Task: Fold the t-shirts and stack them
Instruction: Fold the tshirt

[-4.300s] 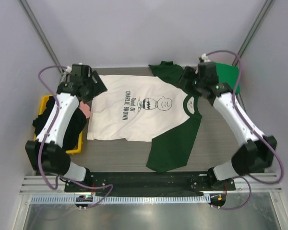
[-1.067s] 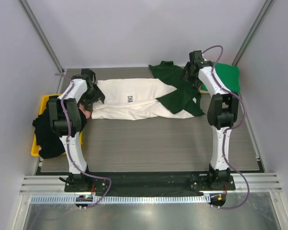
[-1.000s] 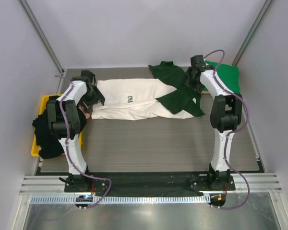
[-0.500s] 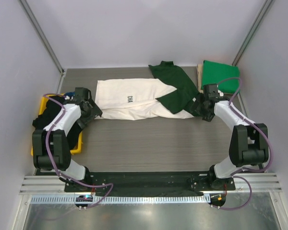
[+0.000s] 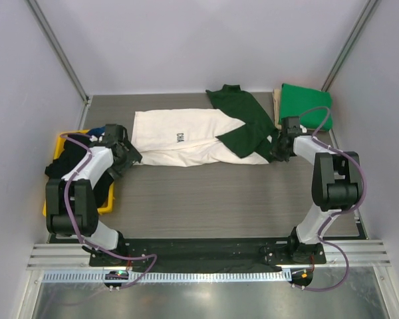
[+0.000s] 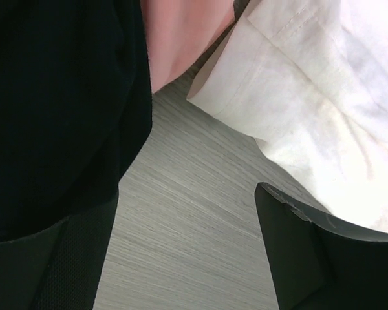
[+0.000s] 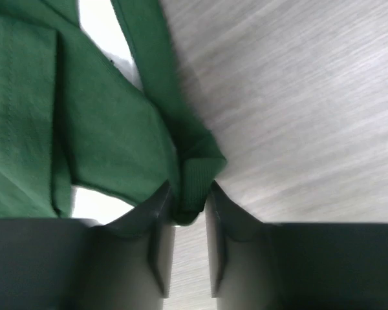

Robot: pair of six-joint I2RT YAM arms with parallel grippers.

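- Within the last second both arms have swung from the far side of the cream Charlie Brown t-shirt [image 5: 186,138] round to its near side. The shirt, spread flat a few seconds back, now lies folded into a long band across the tabletop [image 5: 206,199], with only a few letters of its print showing.
- In the last half second the right pincer [image 5: 281,147] has closed. The wrist view shows its jaws clenched on the ribbed dark green collar [image 7: 197,171] at the shirt's right end, the cloth bunched between them.
- The left pincer [image 5: 123,151] stays released. Its jaws stand wide apart, low over bare tabletop just beside the shirt's near-left hem corner, with nothing between them. Black cloth [image 6: 52,97] and a fold of pink cloth [image 6: 181,32] lie close by.
- One end of the band is gripped and the other is not. The next fold appears to wait on the left pincer taking the hem.
- The right arm is doubled back, its elbow toward the near edge and its forearm reaching in to the shirt's right end. The left arm bends the same way, its wrist low at the shirt's left end.
- A folded bright green t-shirt [image 5: 306,105] sits beyond the shirt's far-right corner. Black garments [image 5: 70,169] fill the yellow tray [image 5: 109,199] off the shirt's left end.
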